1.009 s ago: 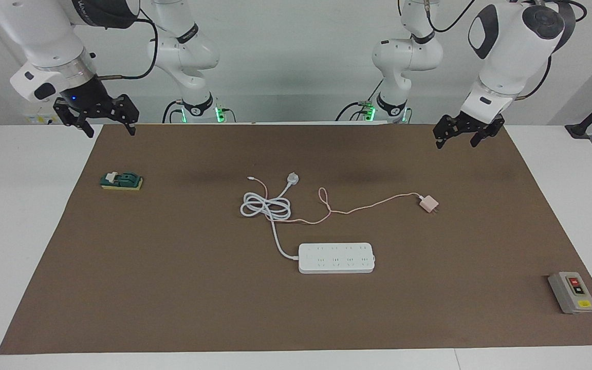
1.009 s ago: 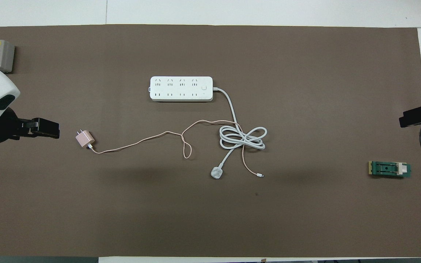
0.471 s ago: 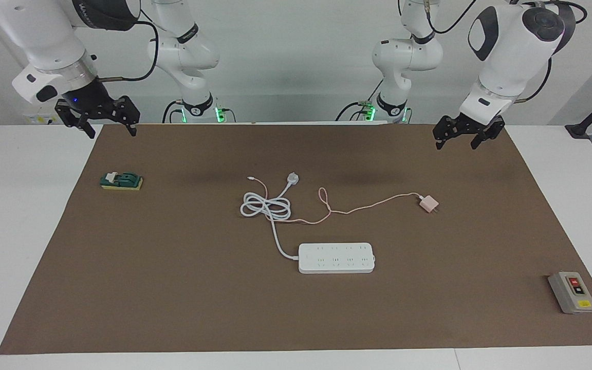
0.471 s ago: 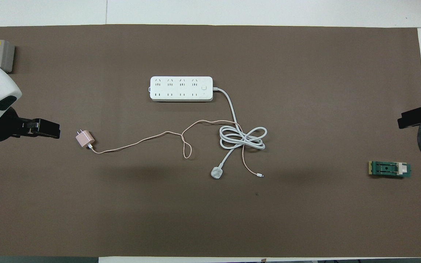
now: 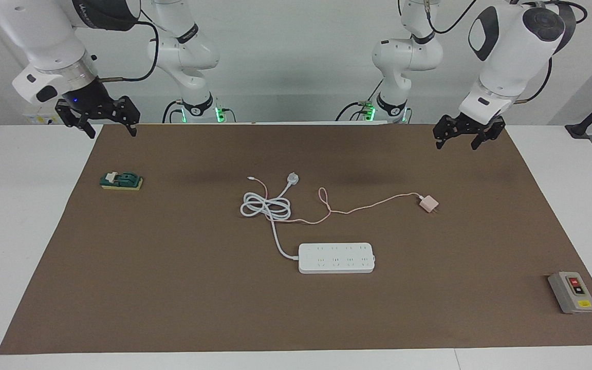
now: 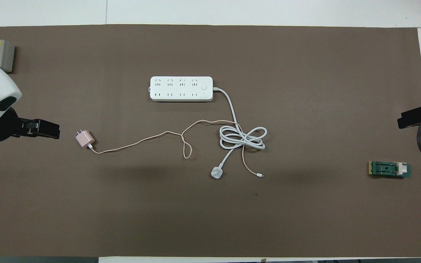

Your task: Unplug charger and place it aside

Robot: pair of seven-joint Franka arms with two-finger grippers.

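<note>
Colours of the items on the work surface

We see a plain brown mat (image 5: 172, 308) on a white table (image 5: 18, 231). The charger (image 5: 428, 204) is pale pink, with a thin pink cable (image 5: 373, 206) to match. The power strip (image 5: 336, 257) is white, and so are its thick cord (image 5: 267, 206) and round plug (image 5: 293, 178). We note a grey switch box (image 5: 572, 292) bearing one red button, one black button and a yellow label. The small block (image 5: 121, 181) toward the right arm's end is dark green on a yellow base, with a white piece on top. Both arms are white with black joints; the left gripper (image 5: 458, 139) and right gripper (image 5: 109, 124) are black.
</note>
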